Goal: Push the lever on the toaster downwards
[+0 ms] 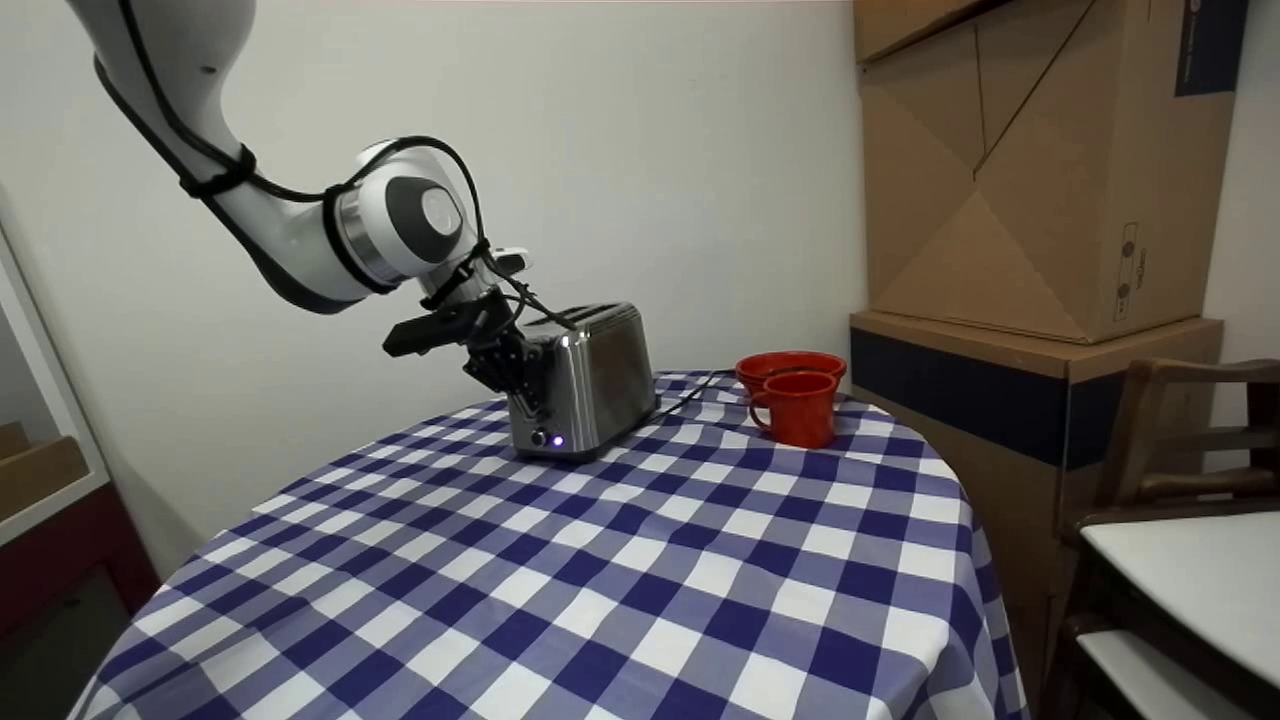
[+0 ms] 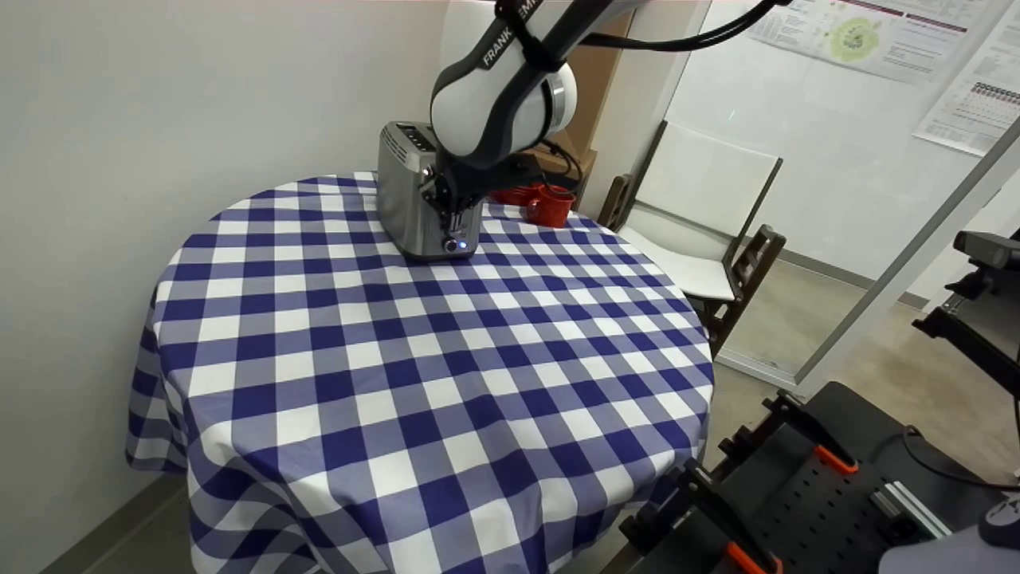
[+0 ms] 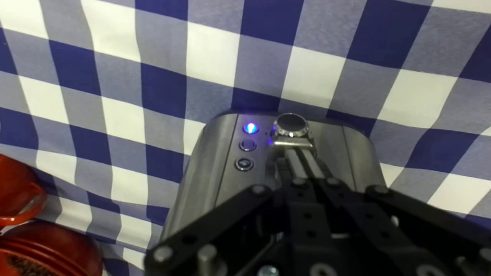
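In an exterior view, "FRANK" reads on the arm (image 2: 510,96) above the toaster (image 2: 406,199) on the table (image 2: 434,359), interrupted by a black strap (image 2: 530,40); print on the posters (image 2: 868,36), well apart from the toaster, is too small to read. The wrist view alone separates three buttons (image 3: 248,145), one lit blue, on the toaster's end, where the claw (image 3: 304,154), fingers (image 3: 296,164) together, is at the lever (image 3: 291,143), just beside the knob (image 3: 290,124).

Free room over near tablecloth (image 1: 600,580); toaster (image 1: 612,375), mug (image 1: 804,414), bowl (image 1: 752,376) bar far side.

Looks like a lab: posters (image 2: 868,36), perforated black plate (image 2: 799,496)
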Action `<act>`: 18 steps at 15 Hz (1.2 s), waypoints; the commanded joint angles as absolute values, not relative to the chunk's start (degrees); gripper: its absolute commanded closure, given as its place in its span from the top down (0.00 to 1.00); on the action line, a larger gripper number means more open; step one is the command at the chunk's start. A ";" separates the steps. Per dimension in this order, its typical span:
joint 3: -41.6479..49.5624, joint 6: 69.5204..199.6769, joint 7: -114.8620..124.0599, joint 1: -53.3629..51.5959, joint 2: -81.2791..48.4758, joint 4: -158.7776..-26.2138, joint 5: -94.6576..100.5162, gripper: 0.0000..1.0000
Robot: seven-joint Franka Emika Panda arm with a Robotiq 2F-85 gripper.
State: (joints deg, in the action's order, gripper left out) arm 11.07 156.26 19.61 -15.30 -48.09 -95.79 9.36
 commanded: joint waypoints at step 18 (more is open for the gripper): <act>-5.65 123.51 -0.28 -1.23 -18.10 -116.85 -3.23 1.00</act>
